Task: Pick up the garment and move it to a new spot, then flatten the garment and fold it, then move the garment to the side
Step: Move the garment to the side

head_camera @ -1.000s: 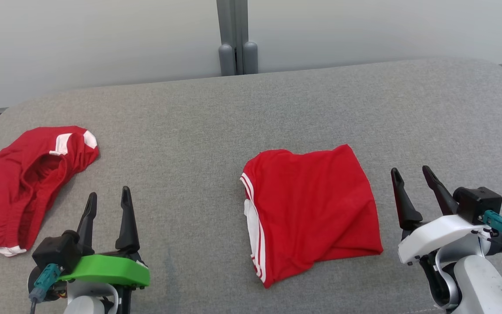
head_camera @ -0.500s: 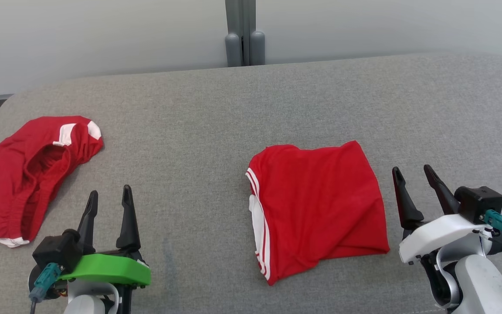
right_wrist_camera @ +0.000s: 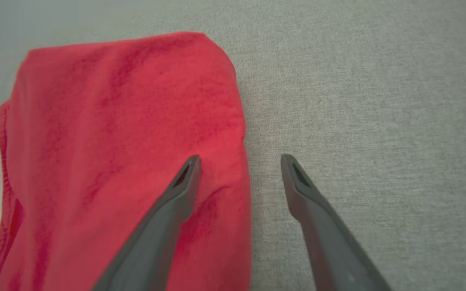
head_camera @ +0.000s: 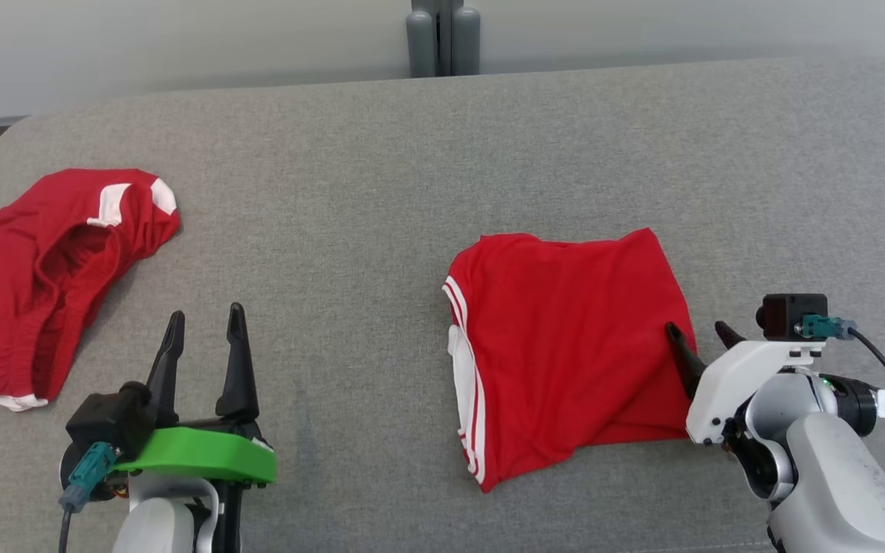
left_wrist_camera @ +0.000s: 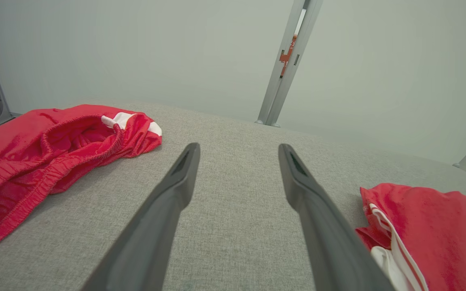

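My right jaws are spread wide and straddle the right edge of the folded red garment (head_camera: 565, 346). One finger (right_wrist_camera: 168, 218) is over the red cloth and the other finger (right_wrist_camera: 314, 218) is over bare grey fabric just beside it. I cannot tell whether either tip presses down. Nothing is pinched between them. My left jaws are spread just as wide and hold nothing, pointing out over an open stretch at the near left.

Everything lies on a wide grey cushion (head_camera: 350, 200) with rounded far corners. The folded garment sits right of the middle, lying flat, with white stripes (head_camera: 469, 399) running down its left side. A second red garment (head_camera: 35, 284) lies crumpled at the far left edge, well apart from the first, its elastic waistband gaping open and white patches at its far end. Behind the cushion a grey post (head_camera: 442, 34) stands against a pale wall.
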